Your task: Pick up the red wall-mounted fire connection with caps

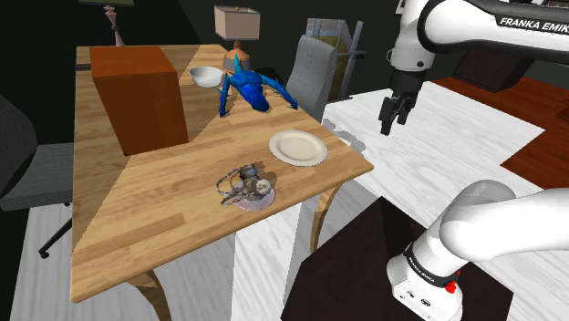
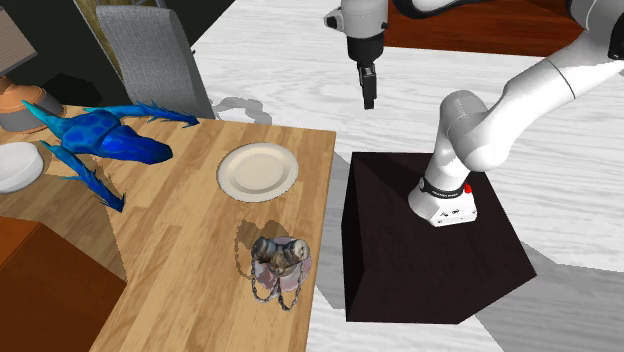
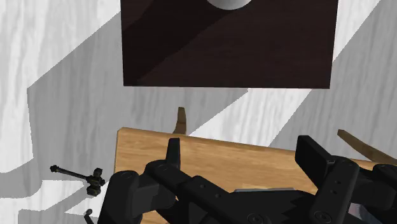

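While the gripper (image 1: 392, 123) hangs open beyond the table (image 1: 137, 228) | fire connection (image 1: 248, 187) on it, well apart

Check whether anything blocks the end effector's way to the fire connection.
Nothing visible does. The open end effector hangs in the air beyond the table; the grey, chain-draped fire connection sits exposed near the table's edge. A flat plate lies beside the path, too low to block.

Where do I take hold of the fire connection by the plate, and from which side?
Probably from straight above: the fire connection lies on its pale round base flat on the table, so side approaches meet wood. Close on the grey capped body, keeping off the loose chains draped around it.
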`<state>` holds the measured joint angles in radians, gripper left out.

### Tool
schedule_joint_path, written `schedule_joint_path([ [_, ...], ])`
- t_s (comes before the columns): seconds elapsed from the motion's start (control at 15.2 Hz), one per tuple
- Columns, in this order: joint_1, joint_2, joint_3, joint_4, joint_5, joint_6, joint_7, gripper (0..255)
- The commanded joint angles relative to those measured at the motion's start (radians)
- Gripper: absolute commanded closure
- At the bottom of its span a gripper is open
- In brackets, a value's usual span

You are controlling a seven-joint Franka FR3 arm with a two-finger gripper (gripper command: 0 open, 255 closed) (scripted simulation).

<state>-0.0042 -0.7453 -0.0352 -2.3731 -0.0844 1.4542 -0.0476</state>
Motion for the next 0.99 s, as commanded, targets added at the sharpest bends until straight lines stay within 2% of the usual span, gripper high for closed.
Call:
schedule_joint_path([
  [0.0,0.000,0.000,0.000,0.000,0.000,0.000,0.000,0],
  [0.46,0.054,0.136,0.070,-0.022,0.102,0.181,0.083,0],
  [0.92,0.105,0.313,0.140,0.014,0.182,0.356,0.150,0],
])
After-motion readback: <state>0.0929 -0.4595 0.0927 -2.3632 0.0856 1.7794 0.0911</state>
